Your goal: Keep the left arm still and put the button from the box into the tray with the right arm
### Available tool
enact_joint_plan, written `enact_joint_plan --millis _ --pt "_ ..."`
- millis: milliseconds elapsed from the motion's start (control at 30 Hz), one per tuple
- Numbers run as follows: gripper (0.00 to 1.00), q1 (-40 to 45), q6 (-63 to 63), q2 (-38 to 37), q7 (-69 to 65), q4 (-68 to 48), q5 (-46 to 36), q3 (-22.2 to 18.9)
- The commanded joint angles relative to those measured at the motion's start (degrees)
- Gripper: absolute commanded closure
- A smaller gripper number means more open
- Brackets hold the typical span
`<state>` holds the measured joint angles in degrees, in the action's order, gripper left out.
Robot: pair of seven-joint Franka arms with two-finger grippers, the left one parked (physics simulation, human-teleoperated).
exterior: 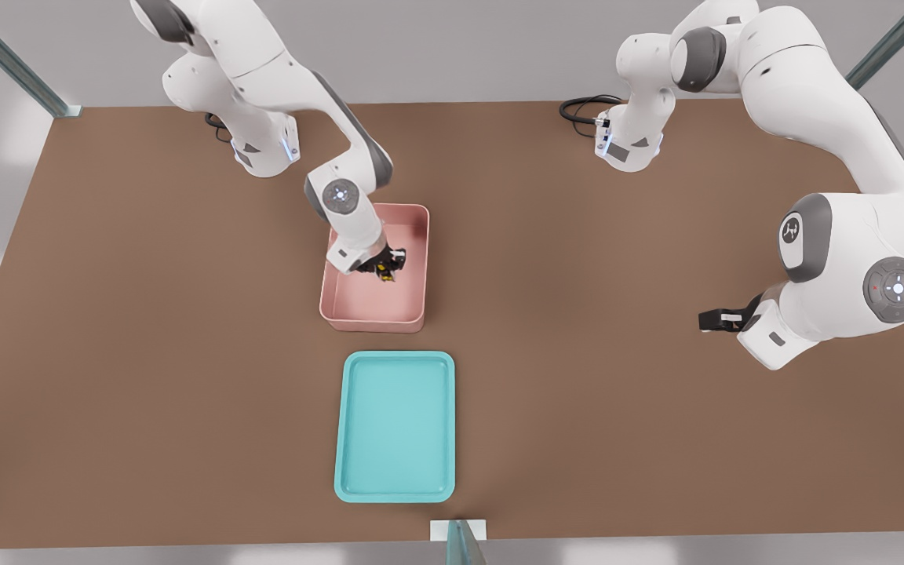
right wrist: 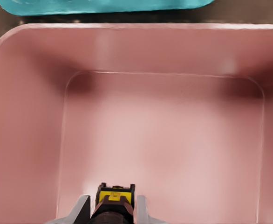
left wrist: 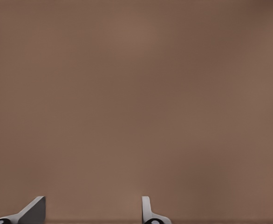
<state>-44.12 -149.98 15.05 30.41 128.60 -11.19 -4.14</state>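
The pale pink box (exterior: 373,310) stands at the table's middle, with the turquoise tray (exterior: 395,424) just in front of it. My right arm reaches down into the box, and its gripper (exterior: 384,269) sits low inside, toward the front view's right wall. In the right wrist view the gripper (right wrist: 112,210) has its two fingers pressed against the sides of the button (right wrist: 115,196), whose yellow cap on a black base shows between them. The button (exterior: 384,272) shows as a yellow speck at the fingertips. The box floor (right wrist: 160,140) is otherwise bare. The tray's edge (right wrist: 104,5) shows beyond the box's far wall.
A brown table (exterior: 146,353) carries both containers. The parked arm (exterior: 836,259) hangs over the table at the front view's right, well away from the box. Metal frame posts stand at the table's corners, and a white bracket (exterior: 457,530) sits at the near edge.
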Motion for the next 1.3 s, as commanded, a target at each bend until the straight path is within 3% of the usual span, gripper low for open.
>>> enact_joint_plan --millis 0,100,200,267,300,500,567,767,800,833,933,967,1033,1100,1167,1267 --pt "0.56 0.44 12.52 0.06 -3.51 -4.32 0.03 -1.31" --pt "0.56 1.41 21.39 1.12 -8.52 -15.75 0.11 -3.51" --pt "0.57 2.55 22.63 6.22 -12.04 -26.74 0.11 -4.12" --pt "0.57 4.48 22.54 12.28 -15.73 -34.29 0.03 -4.65" --pt "0.57 5.89 22.54 16.5 -20.03 -38.34 -4.1 -4.65" --pt "0.57 9.32 22.89 32.4 -21.71 -59.52 -5.33 -4.38" --pt "0.57 11.6 22.1 36.18 -21.71 -63.74 -5.25 -1.57" --pt "0.56 14.68 20.43 44.01 -26.89 -71.83 -5.07 -1.83" --pt "0.31 15.12 20.52 44.27 -26.89 -71.83 -5.16 -2.28" --pt "0.0 15.12 20.69 44.27 -26.89 -71.83 -5.16 -2.19" --pt "0.0 15.65 21.31 44.19 -26.72 -71.91 -5.16 -1.13" --pt "0.0 15.56 29.29 42.78 -26.81 -74.54 -4.9 -1.22" --pt "0.0 15.65 55.4 29.43 -31.9 -77.63 0.19 -1.22" --pt "0.0 15.56 70.69 17.47 -37.44 -76.92 13.2 -0.87" --pt "0.0 18.63 71.24 6.75 -29.8 -66.65 14.88 -1.04" --pt "0.0 30.84 76.77 2.79 -32.42 -64.97 10.84 -2.36"
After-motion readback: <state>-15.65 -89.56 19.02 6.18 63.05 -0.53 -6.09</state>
